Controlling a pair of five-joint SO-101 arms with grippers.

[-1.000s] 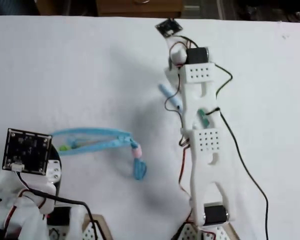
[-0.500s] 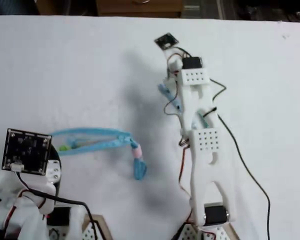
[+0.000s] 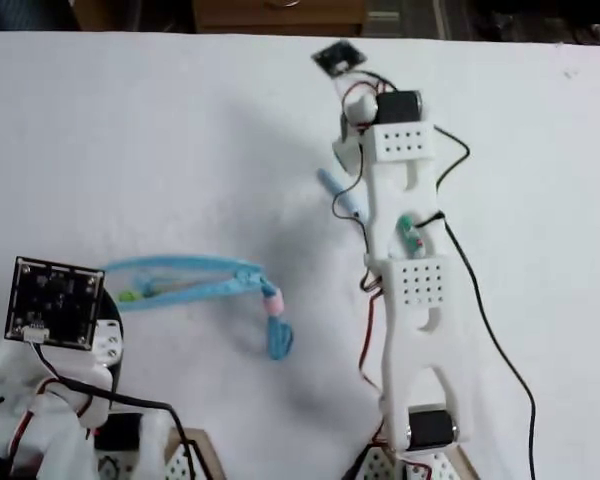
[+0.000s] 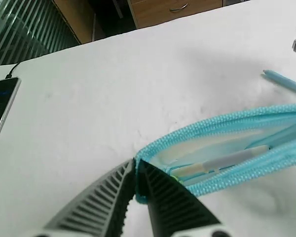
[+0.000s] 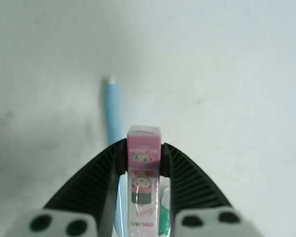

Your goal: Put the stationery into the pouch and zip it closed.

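Mostly white table point(image 3: 160, 130), open pouch point(image 3: 180, 280) and phone point(image 4: 1, 106) on it, wooden drawers point(image 4: 172, 10) behind

Entry 1. My right arm point(image 3: 400, 145): half a second ago it had swung left across the surface point(image 3: 180, 150), with its wrist block close over the blue pen point(image 3: 342, 193). It has now swung back right, to about where it stood a second ago.

Entry 2. Wrist camera point(image 3: 338, 57) on that arm: it had dropped nearer to me at the half-second mark and is now back out toward the far edge.

Entry 3. Blue pen: the arm crowded it half a second ago. It now lies just beside the arm.

Entry 4. My right claw point(image 5: 144, 150), clamped on the pink eraser point(image 5: 143, 187): carried along by the same swing.
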